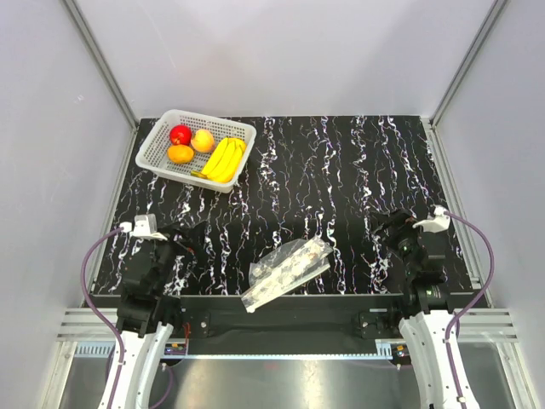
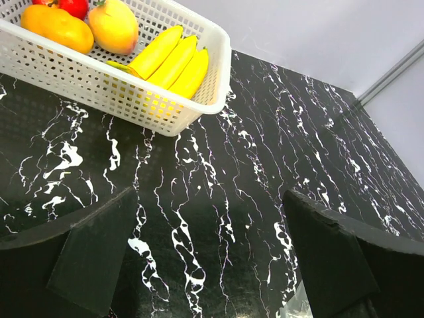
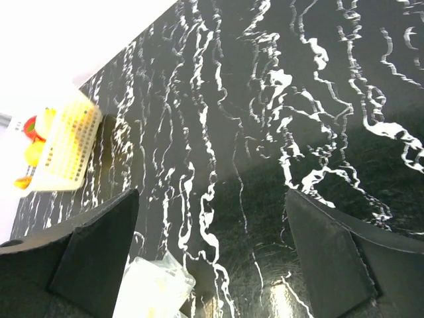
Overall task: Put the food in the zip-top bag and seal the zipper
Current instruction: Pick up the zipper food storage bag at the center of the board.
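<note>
The top view alone takes in the whole layout: the white perforated basket sits at the far left corner of the black marbled table, and all the food lies inside it, the bananas along its right side, the red fruit at the far end, the orange fruit nearer, and the yellow-pink fruit between them and the bananas. The zip-top bag lies flat and slantwise at the middle of the near edge, between the two arms and well apart from the basket, with its near-left end poking past the table edge. From above, both grippers are dark shapes against dark stone, so their jaws are hard to read there. The wrist views settle it. The left gripper has its jaws wide apart with nothing between them but bare table. That camera looks toward the basket and shows the bananas and the fruits close and sharp. The right gripper is likewise spread wide and holds nothing. Its camera catches a crinkled corner of the bag just beside its left finger. It sees the basket only as a small, washed-out shape at the far left. No view shows the bag's mouth edge clearly enough to tell whether it is sealed.
</note>
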`<act>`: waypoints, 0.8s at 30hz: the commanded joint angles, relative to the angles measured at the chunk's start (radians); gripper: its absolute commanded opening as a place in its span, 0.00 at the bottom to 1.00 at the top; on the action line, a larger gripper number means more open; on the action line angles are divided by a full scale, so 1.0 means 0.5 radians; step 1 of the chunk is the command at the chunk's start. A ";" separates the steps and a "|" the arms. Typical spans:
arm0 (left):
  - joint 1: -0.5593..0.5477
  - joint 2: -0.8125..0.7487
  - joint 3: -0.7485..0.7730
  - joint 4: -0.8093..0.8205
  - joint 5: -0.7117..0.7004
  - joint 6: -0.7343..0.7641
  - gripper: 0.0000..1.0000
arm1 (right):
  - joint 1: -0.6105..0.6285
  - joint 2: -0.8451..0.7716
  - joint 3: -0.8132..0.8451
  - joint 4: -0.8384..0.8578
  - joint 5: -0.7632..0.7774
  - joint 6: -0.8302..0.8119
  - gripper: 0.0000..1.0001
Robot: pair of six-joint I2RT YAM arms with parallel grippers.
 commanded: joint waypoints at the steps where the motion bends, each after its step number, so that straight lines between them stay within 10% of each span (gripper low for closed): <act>1: -0.008 -0.025 0.051 0.051 -0.027 -0.007 0.99 | -0.003 0.010 0.030 0.083 -0.126 -0.095 1.00; 9: -0.011 -0.043 0.045 0.045 -0.014 -0.007 0.99 | 0.080 0.736 0.535 -0.013 -0.706 -0.108 1.00; 15: -0.024 -0.034 0.048 0.058 -0.008 0.009 0.99 | 0.794 1.098 1.045 -0.648 -0.259 -0.142 1.00; 24: -0.082 0.021 0.073 0.064 -0.023 0.033 0.99 | 1.366 1.237 0.782 -0.665 -0.013 0.285 0.55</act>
